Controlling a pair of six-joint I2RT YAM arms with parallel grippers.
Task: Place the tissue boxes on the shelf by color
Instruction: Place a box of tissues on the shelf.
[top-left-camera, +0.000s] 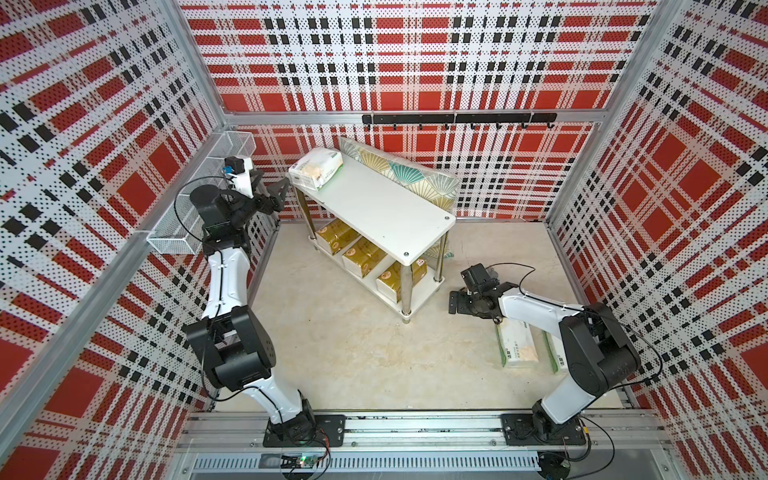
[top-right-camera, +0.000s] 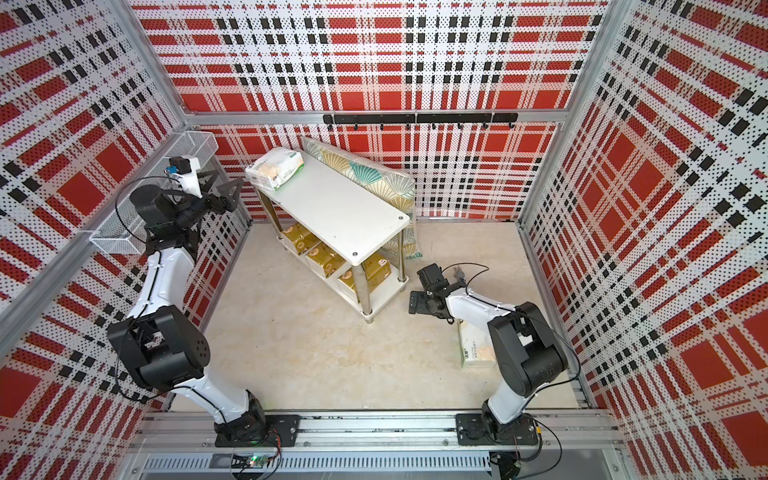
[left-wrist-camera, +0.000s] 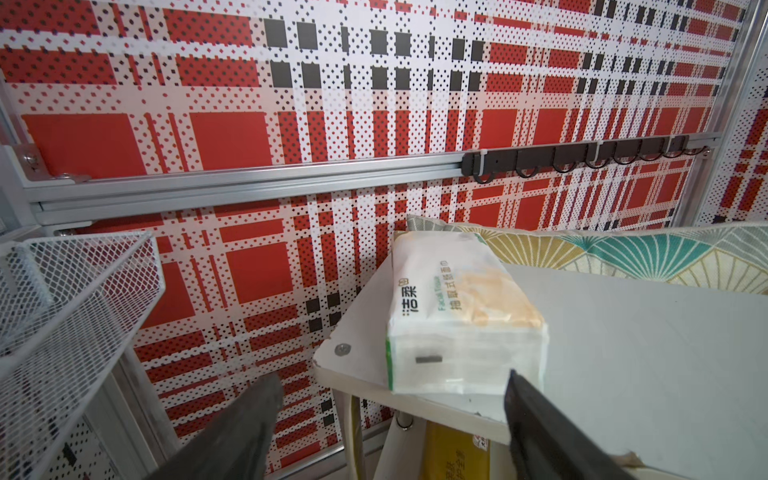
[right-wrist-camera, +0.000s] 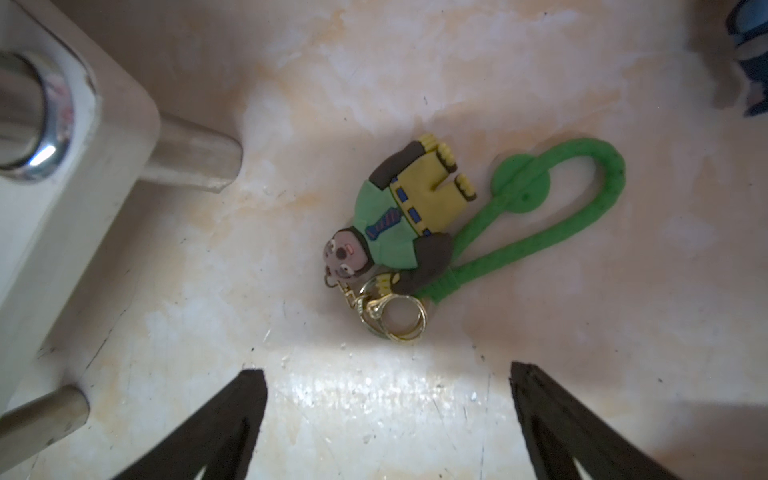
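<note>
- Left end effector (left-wrist-camera: 390, 376): jaws apart, empty, just beside the white tissue pack (top-left-camera: 316, 168) on the shelf (top-left-camera: 386, 208) top board;
- right end effector (right-wrist-camera: 388, 370): jaws wide, empty, over a keychain (right-wrist-camera: 399, 224);
- gold tissue packs (top-left-camera: 361, 255): three on the lower board.

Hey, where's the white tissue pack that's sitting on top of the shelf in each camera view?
Top view: pack on the shelf's top board, at its far end, next to the cushion.
Top view: same spot.
Left wrist: on the board's corner, cushion behind it.
Right wrist: not in it.
Shared landmark: the shelf, in every view; the right wrist shows only its lower board corner and legs.
</note>
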